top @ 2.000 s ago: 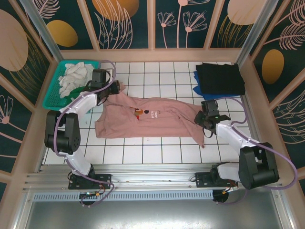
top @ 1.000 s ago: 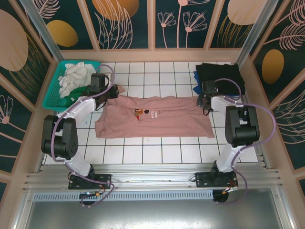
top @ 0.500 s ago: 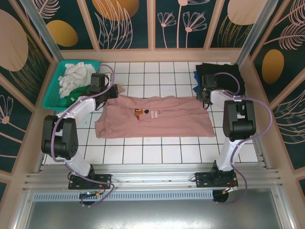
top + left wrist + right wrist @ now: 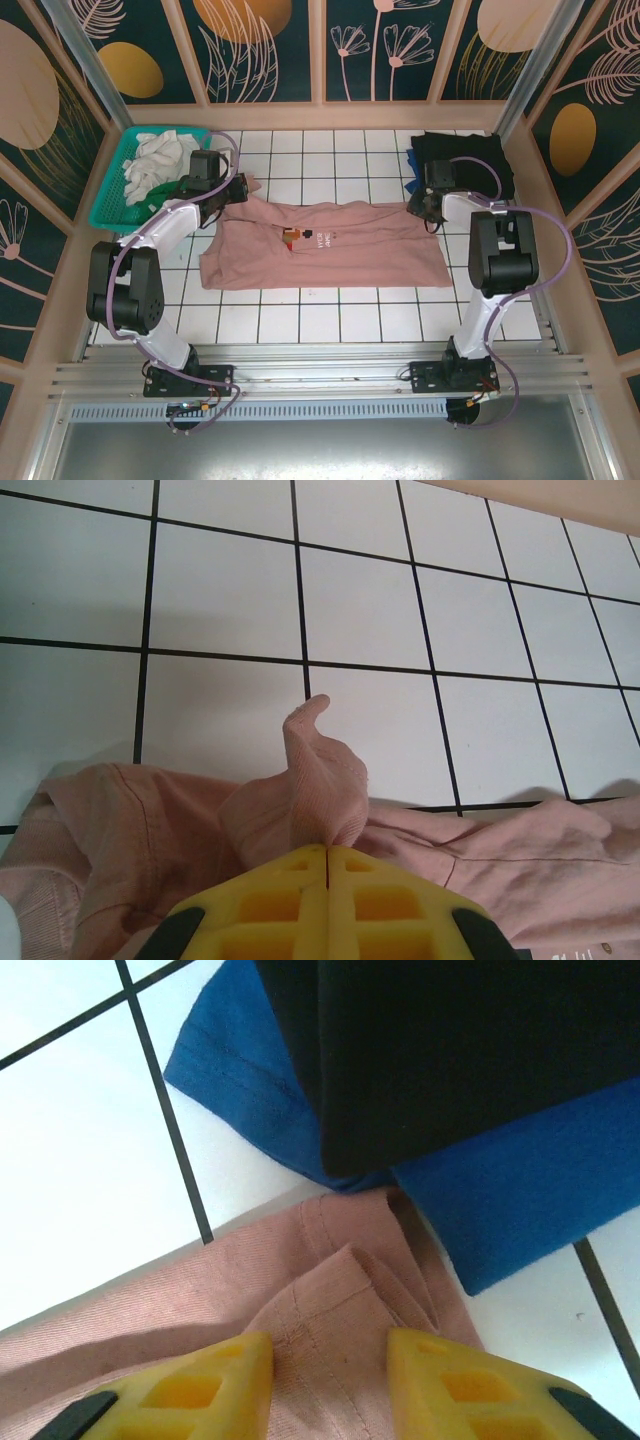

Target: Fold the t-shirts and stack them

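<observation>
Top view: dusty-pink t-shirt (image 4: 320, 255) lies spread near-flat across the middle of the tiled counter (image 4: 330, 312), print side up. Two seconds back its right end was bunched at centre right with the right arm (image 4: 505, 255) low beside it. That arm now reaches to the shirt's upper right corner, hard by the black t-shirt (image 4: 465, 160) stacked on the blue t-shirt (image 4: 411, 162), and the right edge lies straight. Left arm (image 4: 165, 225) holds at the upper left corner, beside the teal basket (image 4: 108, 200) of white and green shirts (image 4: 160, 158). Left wrist view: left fingers (image 4: 290, 880) pressed together, pinching a raised fold of pink cloth. Right wrist view: right fingers (image 4: 215, 1375) spread, the pink hem lying slack between them, apparently not gripped; black and blue cloth just beyond. Judgement: the right side is letting go after the stretch, so laying-out looks nearly done and the first fold comes next. The left corner is not yet released.
</observation>
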### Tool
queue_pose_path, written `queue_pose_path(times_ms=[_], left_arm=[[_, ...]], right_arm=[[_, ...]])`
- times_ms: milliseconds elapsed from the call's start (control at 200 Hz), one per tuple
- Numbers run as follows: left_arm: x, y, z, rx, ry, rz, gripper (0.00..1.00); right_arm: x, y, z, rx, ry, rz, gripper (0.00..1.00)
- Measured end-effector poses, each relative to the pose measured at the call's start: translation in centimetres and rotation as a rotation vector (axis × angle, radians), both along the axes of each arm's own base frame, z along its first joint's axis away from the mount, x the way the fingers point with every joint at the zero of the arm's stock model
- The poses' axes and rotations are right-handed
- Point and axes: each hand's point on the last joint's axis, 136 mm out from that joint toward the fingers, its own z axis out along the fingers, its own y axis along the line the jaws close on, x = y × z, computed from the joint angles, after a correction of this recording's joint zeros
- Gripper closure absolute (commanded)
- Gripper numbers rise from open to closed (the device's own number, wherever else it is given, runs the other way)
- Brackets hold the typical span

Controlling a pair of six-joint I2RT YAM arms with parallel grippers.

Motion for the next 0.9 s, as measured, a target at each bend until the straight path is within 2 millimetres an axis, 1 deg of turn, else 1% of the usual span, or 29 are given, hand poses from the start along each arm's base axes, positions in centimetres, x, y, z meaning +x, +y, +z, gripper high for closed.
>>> queue_pose_path(times_ms=[110,220,365,525,601,721,901], left_arm=[[0.1,0.0,0.0,0.001,0.003,0.001,1.00],[0.4,0.0,-0.1,0.004,0.006,0.003,1.00],[0.4,0.0,-0.4,0.005,0.015,0.003,1.00],[0.3,0.0,-0.9,0.007,0.028,0.003,1.00],[0.3,0.0,-0.8,0.007,0.030,0.003,1.00],[0.6,0.0,-0.4,0.008,0.021,0.005,1.00],[1.1,-0.1,0.8,0.005,0.002,0.006,1.00]], right_arm=[[0.0,0.0,0.0,0.001,0.000,0.002,0.57],[0.1,-0.5,0.0,-0.022,0.000,-0.011,0.54],[0.8,-1.3,0.1,-0.058,-0.006,-0.035,0.54],[1.0,-1.1,-0.8,-0.049,0.012,-0.025,0.55],[1.0,-0.9,-1.3,-0.040,0.022,-0.018,0.59],[1.1,-0.4,-1.4,-0.013,0.021,-0.003,0.73],[1.4,-0.1,-1.0,-0.001,0.014,0.006,0.76]])
